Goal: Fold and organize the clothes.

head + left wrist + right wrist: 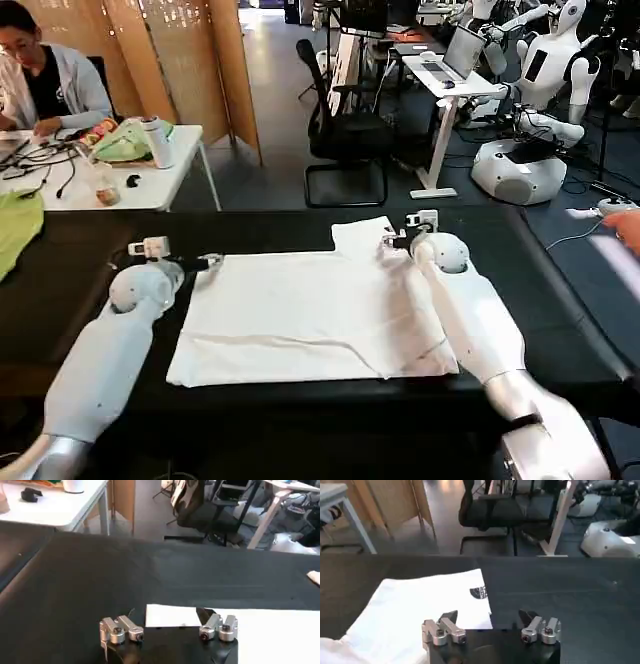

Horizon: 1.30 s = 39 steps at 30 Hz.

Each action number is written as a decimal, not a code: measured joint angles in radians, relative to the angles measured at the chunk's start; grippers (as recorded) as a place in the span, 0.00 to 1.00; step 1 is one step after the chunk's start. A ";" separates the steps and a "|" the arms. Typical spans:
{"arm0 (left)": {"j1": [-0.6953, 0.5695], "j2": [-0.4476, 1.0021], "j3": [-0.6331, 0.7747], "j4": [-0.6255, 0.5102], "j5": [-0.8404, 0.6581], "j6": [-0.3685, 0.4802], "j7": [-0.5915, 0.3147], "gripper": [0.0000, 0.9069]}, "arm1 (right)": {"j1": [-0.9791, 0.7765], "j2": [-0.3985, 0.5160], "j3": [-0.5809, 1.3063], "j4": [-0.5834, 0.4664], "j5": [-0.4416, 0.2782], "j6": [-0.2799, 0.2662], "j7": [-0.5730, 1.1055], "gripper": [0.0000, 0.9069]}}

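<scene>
The white T-shirt [320,310] lies spread flat on the black table [260,225], with one short sleeve [362,235] sticking out at its far edge. My left gripper [207,262] sits low at the shirt's far left corner. In the left wrist view that gripper [167,625] is open, and the shirt's corner [170,615] lies between its fingers [121,629]. My right gripper [398,238] rests by the sleeve at the far right. It is open too [487,621], straddling the shirt's edge [420,607], where a small black print [478,592] shows.
A yellow-green cloth [15,228] lies at the table's left end. Beyond the table stand a white table [150,185] with clutter, a black office chair [345,140], a white desk [445,80] and white robots [545,70]. An orange blur [625,228] shows at the right edge.
</scene>
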 joint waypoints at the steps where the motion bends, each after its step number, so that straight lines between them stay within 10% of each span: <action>1: -0.007 -0.004 0.001 0.010 0.004 0.000 0.000 0.96 | 0.003 0.002 0.000 -0.009 -0.003 0.001 -0.001 0.97; 6: -0.025 -0.011 0.003 0.043 0.015 0.007 0.006 0.65 | 0.018 0.009 0.002 -0.044 -0.015 0.006 -0.014 0.89; 9: -0.027 -0.010 0.004 0.054 0.018 0.010 0.013 0.19 | 0.020 0.010 0.002 -0.055 -0.018 0.006 -0.020 0.47; 11: -0.027 -0.010 0.007 0.059 0.023 0.010 0.018 0.16 | 0.020 0.011 0.002 -0.058 -0.018 0.006 -0.023 0.20; 16: -0.029 -0.015 0.011 0.068 0.042 0.010 0.031 0.00 | 0.016 0.010 0.001 -0.060 -0.020 0.010 -0.028 0.05; 30: -0.028 -0.013 0.007 0.035 0.057 -0.006 0.041 0.00 | -0.024 -0.012 0.017 -0.010 -0.008 0.170 -0.092 0.00; 39: 0.021 0.032 -0.013 -0.069 0.032 0.000 0.032 0.00 | -0.111 -0.094 0.023 0.170 0.070 0.162 -0.104 0.00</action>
